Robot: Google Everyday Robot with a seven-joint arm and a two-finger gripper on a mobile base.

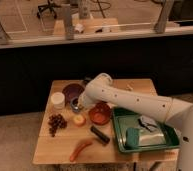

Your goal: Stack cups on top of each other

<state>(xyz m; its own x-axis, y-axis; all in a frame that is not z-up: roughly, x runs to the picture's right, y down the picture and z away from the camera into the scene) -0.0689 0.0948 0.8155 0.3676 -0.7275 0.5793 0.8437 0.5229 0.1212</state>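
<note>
I see a round purple bowl (71, 90). The short white cup (57, 100) stands just to the left of it. The small shiny silver metal cup (74, 105) is at my gripper, apart from the white cup. My gripper (80, 102) is up above the table at the silver cup, by the purple bowl's front edge. I cannot tell if the gripper is open, closed or holding the cup.

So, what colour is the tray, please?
Green, in the camera view: the tray. The pincer is by the purple bowl.
</note>
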